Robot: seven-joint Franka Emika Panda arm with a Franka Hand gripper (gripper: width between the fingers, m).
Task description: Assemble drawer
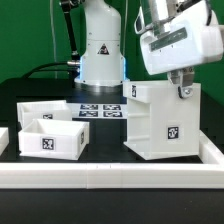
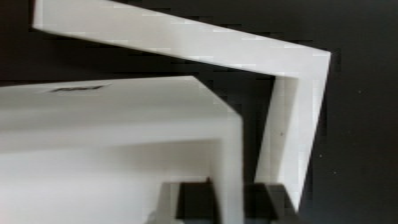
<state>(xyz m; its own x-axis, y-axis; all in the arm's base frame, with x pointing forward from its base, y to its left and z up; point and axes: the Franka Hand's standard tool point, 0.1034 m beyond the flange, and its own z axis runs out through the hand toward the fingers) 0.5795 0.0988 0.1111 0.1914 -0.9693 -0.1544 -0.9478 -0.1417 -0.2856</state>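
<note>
The tall white drawer housing [image 1: 160, 120] stands at the exterior view's right, with a square tag on its front face. My gripper [image 1: 182, 90] comes down on its top right edge and is shut on the housing's thin side wall. In the wrist view the wall [image 2: 285, 110] runs between my two black fingers [image 2: 196, 205], at the gripper [image 2: 230, 205]. Two small open-top trays sit at the exterior view's left: one in front [image 1: 52, 140] with a tag, one behind it [image 1: 38, 110].
The marker board [image 1: 100, 110] lies flat behind the trays, in front of the robot base [image 1: 100, 50]. A long white rail [image 1: 110, 176] edges the table's front, and another runs along the right side [image 1: 212, 150]. A white piece shows at the far left edge [image 1: 3, 135].
</note>
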